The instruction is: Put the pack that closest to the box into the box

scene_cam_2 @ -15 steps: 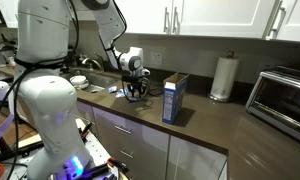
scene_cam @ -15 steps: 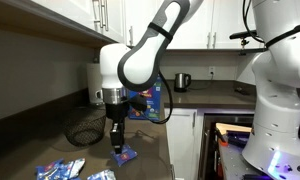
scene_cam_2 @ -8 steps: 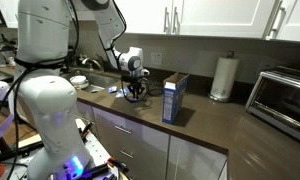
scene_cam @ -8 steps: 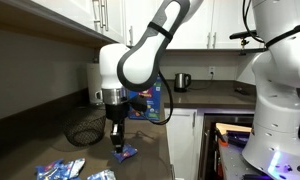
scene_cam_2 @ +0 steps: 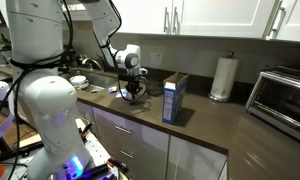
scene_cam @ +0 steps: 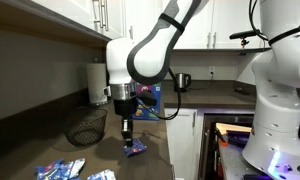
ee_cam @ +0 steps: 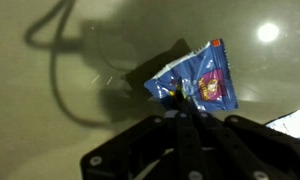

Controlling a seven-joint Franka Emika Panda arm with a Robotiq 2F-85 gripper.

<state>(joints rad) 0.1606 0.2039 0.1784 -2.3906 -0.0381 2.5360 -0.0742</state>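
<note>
The pack (ee_cam: 197, 80) is a small blue foil packet with red and white print. In the wrist view its near edge is pinched between my shut fingertips, and its shadow falls apart from it on the counter. In an exterior view my gripper (scene_cam: 128, 137) points down with the pack (scene_cam: 136, 148) hanging at its tip, just above the counter. The box (scene_cam: 150, 101), a tall blue carton, stands behind the arm. In an exterior view the box (scene_cam_2: 174, 98) stands upright to the right of my gripper (scene_cam_2: 135, 93).
A black wire mesh basket (scene_cam: 85, 127) sits left of the gripper. Several alike blue packets (scene_cam: 60, 170) lie bunched at the counter's front. A paper towel roll (scene_cam_2: 223, 78) and a toaster oven (scene_cam_2: 286, 95) stand past the box. A sink (scene_cam_2: 90, 82) lies behind the arm.
The jaws have shut on the pack's edge. The arm has shifted slightly rightward and up in an exterior view, taking the pack with it.
</note>
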